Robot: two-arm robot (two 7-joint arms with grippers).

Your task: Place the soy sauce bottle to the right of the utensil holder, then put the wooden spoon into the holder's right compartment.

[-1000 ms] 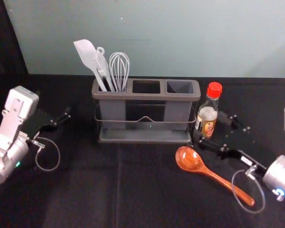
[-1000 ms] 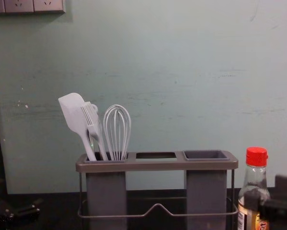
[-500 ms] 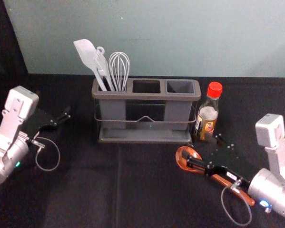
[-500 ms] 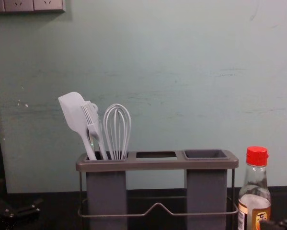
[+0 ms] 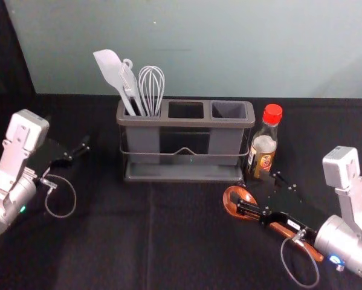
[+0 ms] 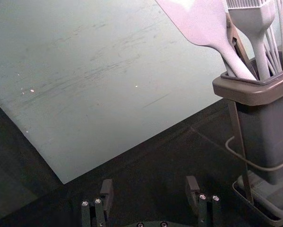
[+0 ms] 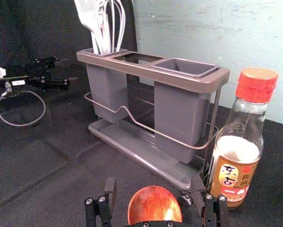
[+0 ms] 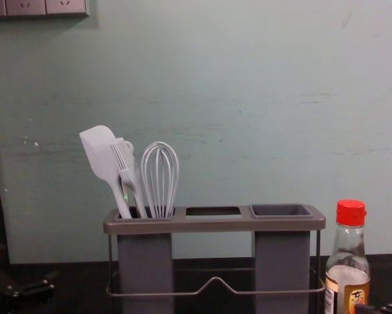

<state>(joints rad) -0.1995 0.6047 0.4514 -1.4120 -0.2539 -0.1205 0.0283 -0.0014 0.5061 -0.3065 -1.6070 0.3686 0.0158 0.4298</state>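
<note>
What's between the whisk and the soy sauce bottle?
The holder's middle opening, then its right compartment with nothing in it; head view shows both.

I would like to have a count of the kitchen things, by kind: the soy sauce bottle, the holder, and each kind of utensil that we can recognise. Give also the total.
Soy sauce bottle: 1
Utensil holder: 1
Wooden spoon: 1
Spatula: 1
Basting brush: 1
Whisk: 1
Total: 6
Not counted: a brownish item behind the spatula, kind unclear.

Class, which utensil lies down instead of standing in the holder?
The wooden spoon, by the right gripper; the spatula, brush and whisk stand in the holder.
</note>
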